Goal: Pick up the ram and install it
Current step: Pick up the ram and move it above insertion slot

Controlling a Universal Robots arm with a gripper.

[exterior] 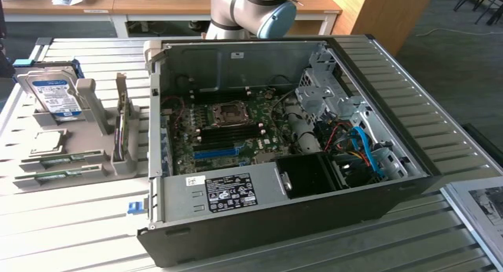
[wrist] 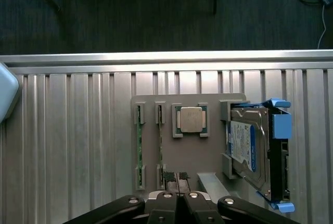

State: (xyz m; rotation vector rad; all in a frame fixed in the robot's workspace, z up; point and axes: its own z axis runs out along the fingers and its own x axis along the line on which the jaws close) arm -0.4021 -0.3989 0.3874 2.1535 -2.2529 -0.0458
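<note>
Two ram sticks, thin and green, rest on edge in the slots of a grey holder: one ram stick and a second beside it. They also show in the exterior view as the ram and another stick at the exterior view's left. My gripper hangs above the holder, just off the end of the second stick. Its black pads are pressed together, shut with nothing between them. The arm stands behind the open computer case, whose motherboard lies exposed.
On the holder also sit a square silver processor and a hard drive in a blue bracket. Another green board stands upright in the holder's tall part. A blue slot marks the motherboard. The slatted table's edge lies beyond the holder.
</note>
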